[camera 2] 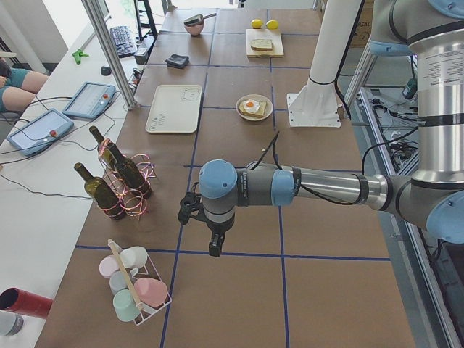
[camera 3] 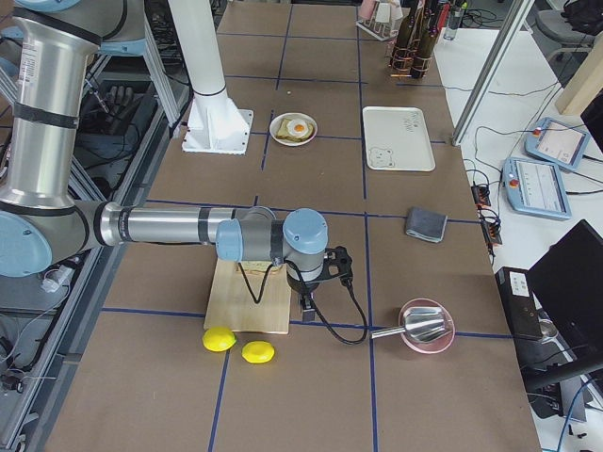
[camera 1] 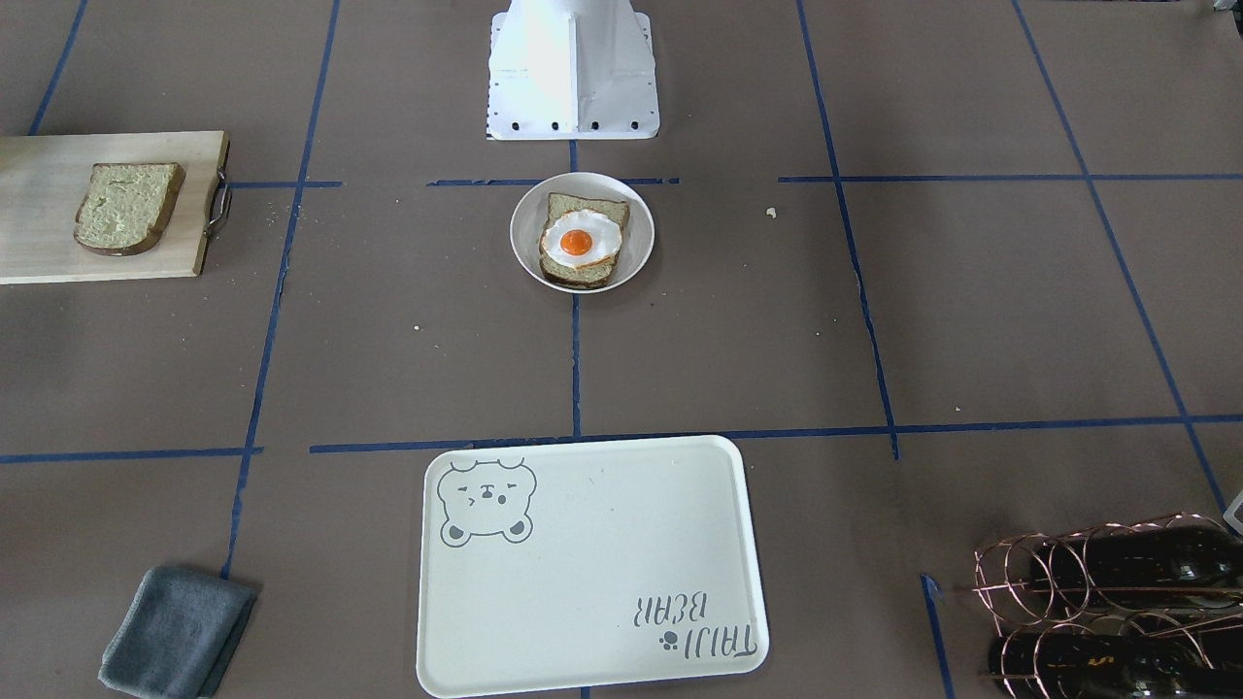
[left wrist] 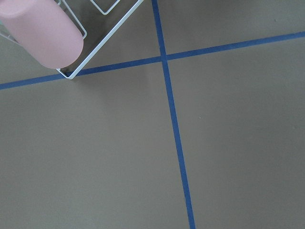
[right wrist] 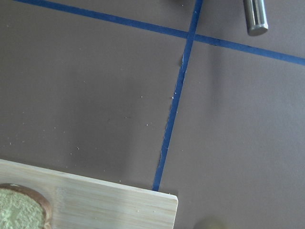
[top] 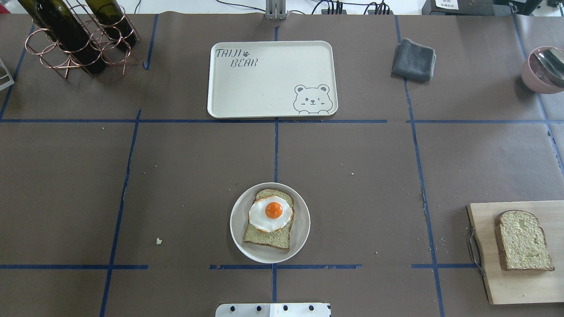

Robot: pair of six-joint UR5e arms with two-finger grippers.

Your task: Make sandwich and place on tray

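One bread slice (top: 267, 238) lies in the round white bowl (top: 303, 229) on the tabletop (top: 185, 167), with the fried egg (top: 271, 213) on top of it; the second slice (top: 523, 240) lies on the wooden cutting board (top: 506, 286). The tray (top: 264, 79) sits well apart from the bowl. My left fingers (camera 2: 215, 249) hang near a mug rack (camera 2: 138, 283), my right fingers (camera 3: 305, 309) by the board's corner; whether either pair is spread or pressed together I cannot tell
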